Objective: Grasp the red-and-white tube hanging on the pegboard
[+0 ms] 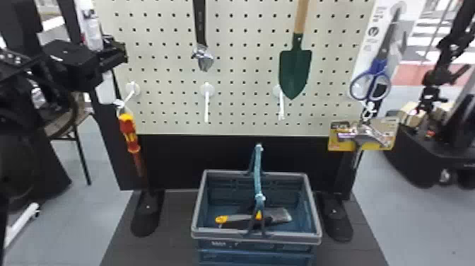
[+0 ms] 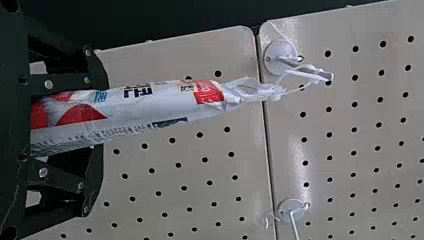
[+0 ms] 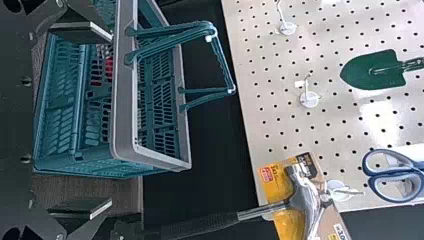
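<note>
The red-and-white tube (image 2: 145, 107) hangs by its clear tab from a white hook (image 2: 295, 62) near the pegboard's upper left corner. My left gripper (image 2: 95, 120) is shut beside the tube's lower body, which is not between its fingers. In the head view the left gripper (image 1: 107, 53) is at the pegboard's left edge, with the tube (image 1: 90, 26) rising above it. My right gripper (image 3: 107, 120) is open with nothing between its fingers, off to the right of the basket (image 3: 150, 150).
On the pegboard (image 1: 244, 106) hang a wrench (image 1: 201, 49), a green trowel (image 1: 295, 69), blue scissors (image 1: 371, 83), a carded hammer (image 1: 365, 134) and a red-and-yellow screwdriver (image 1: 130, 136). A blue basket (image 1: 311, 212) holding a tool stands below on the dark table.
</note>
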